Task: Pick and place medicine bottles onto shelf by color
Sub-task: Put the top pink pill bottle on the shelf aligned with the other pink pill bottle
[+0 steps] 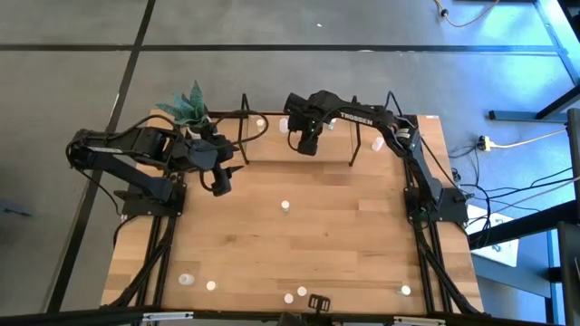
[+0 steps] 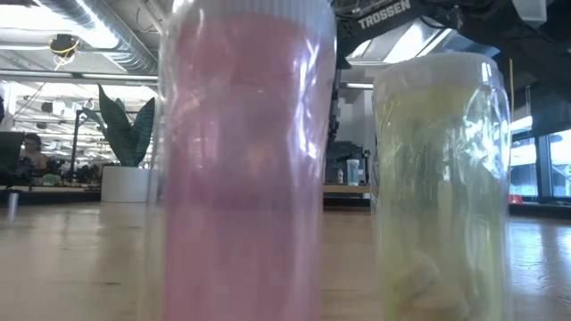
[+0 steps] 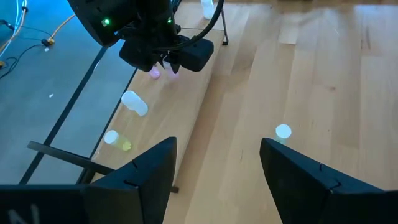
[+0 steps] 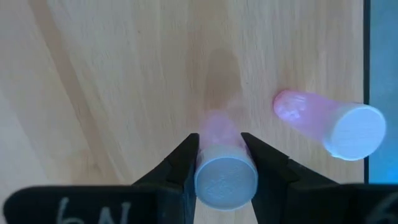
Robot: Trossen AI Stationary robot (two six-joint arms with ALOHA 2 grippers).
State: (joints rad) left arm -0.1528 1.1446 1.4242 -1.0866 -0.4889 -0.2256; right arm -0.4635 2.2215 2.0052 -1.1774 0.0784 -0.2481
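Pink bottle (image 4: 225, 163) upright, clamped between right claw (image 4: 221, 158) fingers over shelf (image 4: 124, 74) board. Second pink bottle (image 4: 329, 123) just beside claw, at board's edge. Left claw (image 3: 214, 168) open over bench (image 1: 299, 244), clear wood below.

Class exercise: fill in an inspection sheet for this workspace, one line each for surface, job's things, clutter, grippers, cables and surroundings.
Surface: wooden tabletop, mostly bare.
Job's things: shelf at the far edge; pink bottle in the right gripper, second pink bottle standing beside it; loose bottles across the table.
Clutter: potted plant at the far left corner.
Grippers: right gripper shut on a pink bottle over the shelf; left gripper open, empty, above the table.
Cables: yellow cable on the floor.
Surroundings: grey floor.
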